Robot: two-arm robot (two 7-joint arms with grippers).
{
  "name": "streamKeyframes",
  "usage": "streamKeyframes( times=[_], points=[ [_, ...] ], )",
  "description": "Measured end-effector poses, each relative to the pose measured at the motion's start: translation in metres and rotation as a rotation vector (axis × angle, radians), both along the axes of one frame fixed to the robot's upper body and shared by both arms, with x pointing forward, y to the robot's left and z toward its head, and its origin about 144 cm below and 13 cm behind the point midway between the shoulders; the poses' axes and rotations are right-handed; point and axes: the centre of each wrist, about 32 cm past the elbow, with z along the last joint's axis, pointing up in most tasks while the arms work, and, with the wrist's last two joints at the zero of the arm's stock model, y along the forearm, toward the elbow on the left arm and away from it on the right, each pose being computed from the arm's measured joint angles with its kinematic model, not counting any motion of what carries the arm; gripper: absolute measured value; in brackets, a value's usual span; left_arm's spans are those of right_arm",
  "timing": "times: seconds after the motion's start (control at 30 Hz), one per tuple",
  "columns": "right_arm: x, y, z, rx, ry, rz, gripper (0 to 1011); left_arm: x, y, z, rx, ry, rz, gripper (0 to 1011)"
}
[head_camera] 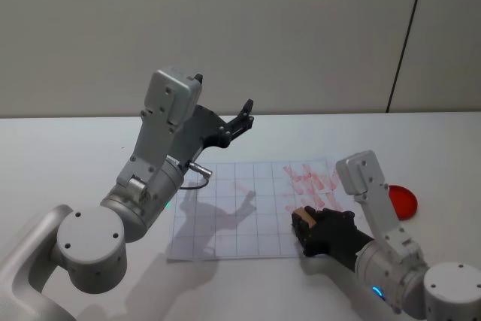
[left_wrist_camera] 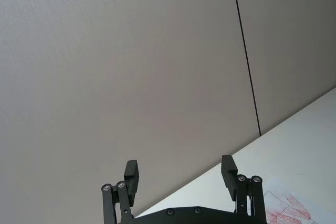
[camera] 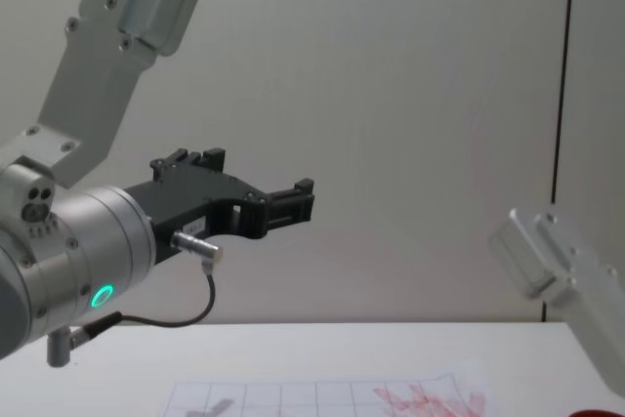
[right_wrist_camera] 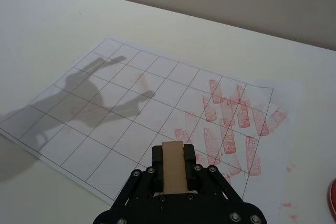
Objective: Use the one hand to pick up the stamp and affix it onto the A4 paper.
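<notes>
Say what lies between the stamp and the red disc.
Right wrist view: red prints on the A4 paper, then speckled table. Right gripper holds the stamp; left gripper idles raised.

The stamp (right_wrist_camera: 176, 169) sits clamped in the right gripper (head_camera: 304, 223), over the near right part of the A4 paper (head_camera: 225, 216), which lies on the table (head_camera: 60, 155). Ink marks (head_camera: 312, 182) lie on the sheet just ahead of that gripper, and a round pad (head_camera: 402, 201) lies to its right, off the sheet. The left gripper (head_camera: 246, 114) hangs ahead and to the left, well above the sheet.
</notes>
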Motion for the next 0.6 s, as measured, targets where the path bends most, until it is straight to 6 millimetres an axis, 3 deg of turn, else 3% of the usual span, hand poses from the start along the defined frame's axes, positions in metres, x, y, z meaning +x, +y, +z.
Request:
streamKeyframes(
  times=[0.6],
  points=[
    [0.002, 0.001, -0.017, -0.034, 0.021, 0.015, 216, 0.0, 0.0, 0.0, 0.0, 0.0, 0.0, 1001]
  ],
)
